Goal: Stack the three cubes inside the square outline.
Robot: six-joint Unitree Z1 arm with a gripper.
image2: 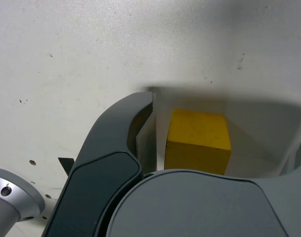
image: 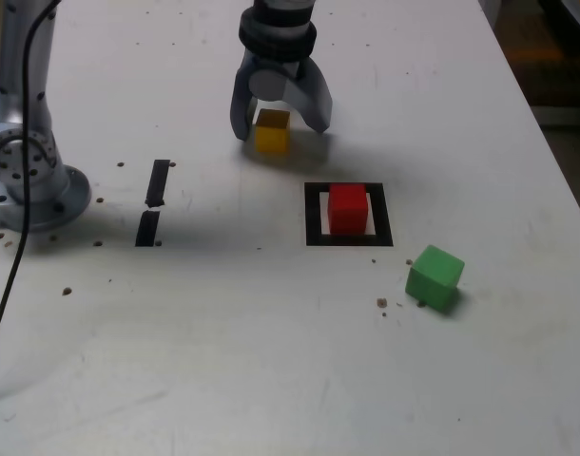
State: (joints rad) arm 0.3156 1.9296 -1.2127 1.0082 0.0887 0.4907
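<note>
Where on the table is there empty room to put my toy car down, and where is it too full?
Bare table lies in front of the black strips and green cube. It is crowded where the gripper straddles the yellow cube, and at the square outline holding the red cube.

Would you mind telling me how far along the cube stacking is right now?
Done: the red cube sits inside the square outline, forming the base. In hand: the gripper straddles the yellow cube with its jaws open, not yet closed on it; the cube rests on the table. Left: grasp and stack the yellow cube, then the green cube, which lies outside the outline.
</note>
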